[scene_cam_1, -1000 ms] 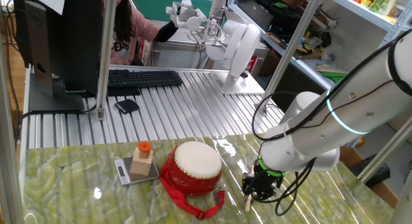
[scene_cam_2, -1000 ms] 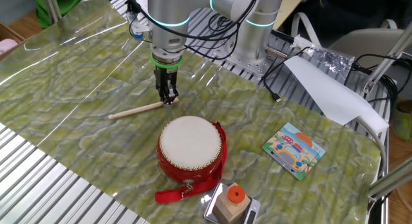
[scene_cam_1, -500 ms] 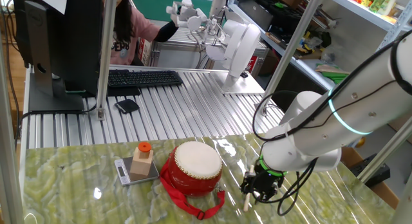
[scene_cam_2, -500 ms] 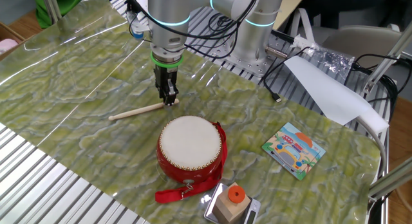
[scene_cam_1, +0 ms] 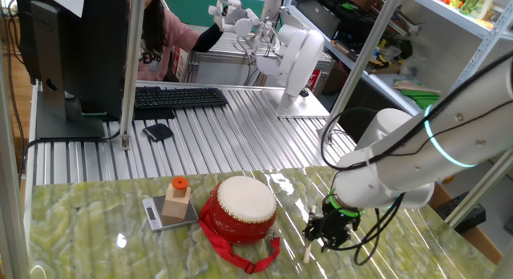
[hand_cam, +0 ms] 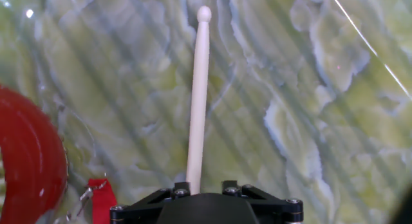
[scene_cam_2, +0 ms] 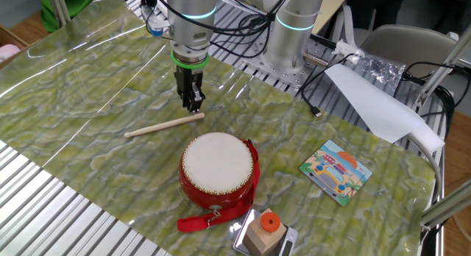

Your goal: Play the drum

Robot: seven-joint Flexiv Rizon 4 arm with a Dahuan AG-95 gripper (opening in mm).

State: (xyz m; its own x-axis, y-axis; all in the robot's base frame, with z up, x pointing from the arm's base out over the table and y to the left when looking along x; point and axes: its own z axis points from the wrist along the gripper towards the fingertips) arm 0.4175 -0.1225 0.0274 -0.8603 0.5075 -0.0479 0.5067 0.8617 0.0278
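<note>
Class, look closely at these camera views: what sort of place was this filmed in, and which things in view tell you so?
Most likely a robotics lab or workshop. A robot arm works at a table on a ribbed metal bench, with a monitor and keyboard behind it and cluttered storage shelves alongside.

green marbled table (scene_cam_2: 88, 87) bears drum (scene_cam_2: 217, 170), drumstick (scene_cam_2: 163, 124), picture card (scene_cam_2: 336, 171), scale (scene_cam_1: 164, 215).

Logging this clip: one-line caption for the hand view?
Gripper pointing down over a wooden drumstick lying on the green table cover, red drum at left.
</note>
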